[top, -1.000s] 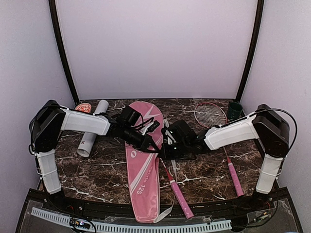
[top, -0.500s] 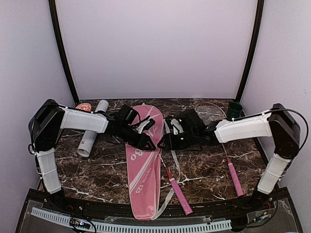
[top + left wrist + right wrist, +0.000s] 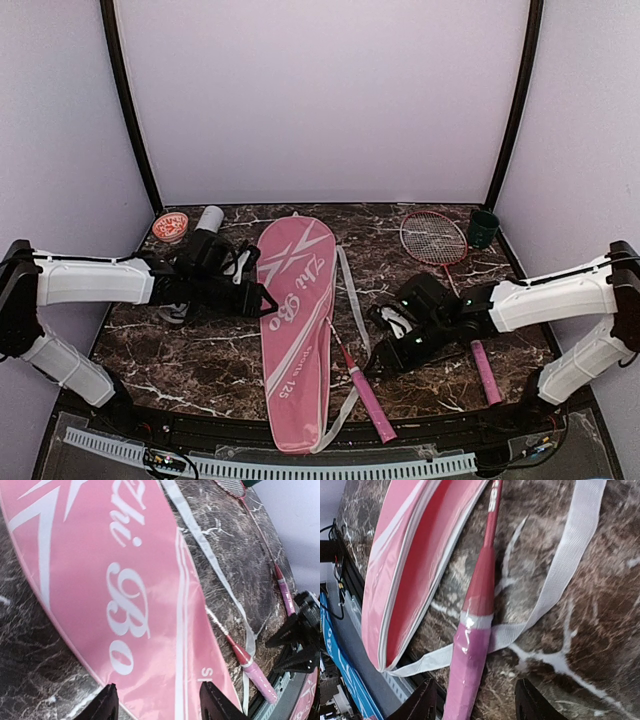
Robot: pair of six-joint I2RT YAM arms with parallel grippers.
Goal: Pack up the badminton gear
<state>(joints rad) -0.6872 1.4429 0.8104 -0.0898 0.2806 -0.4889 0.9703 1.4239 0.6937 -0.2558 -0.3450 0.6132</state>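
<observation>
Left end effector [image 3: 159, 687] hangs at the 9 o'clock edge of the bag [image 3: 295, 320], jaws parted with nothing between them. Right end effector [image 3: 475, 681] is open and empty too, poised over the pink handle of the first racket [image 3: 368, 398] without gripping it

The bag lies flat mid-bench, running from 12 to 6 o'clock, and its 3 o'clock edge gapes open. The first racket has its head and most of its shaft tucked inside, while its handle pokes out towards 5 o'clock across the white strap [image 3: 560, 575]. The second racket [image 3: 434, 237] lies bare on the bench [image 3: 420, 385], head at 1 o'clock beside the cup [image 3: 483, 228], handle trailing towards 5 o'clock. The tube [image 3: 208, 220] sits at 10 o'clock, partly hidden by the left arm. No shuttlecocks show in any view

The step in hand looks to be stowing the first racket, and it seems only half done. The next move probably calls for the right end effector to close on the handle and slide it along the bag towards 12 o'clock, keeping clear of the strap beneath. Meanwhile the left end effector would likely need to steady the bag so it does not skid. The second racket and tube are not yet packed
</observation>
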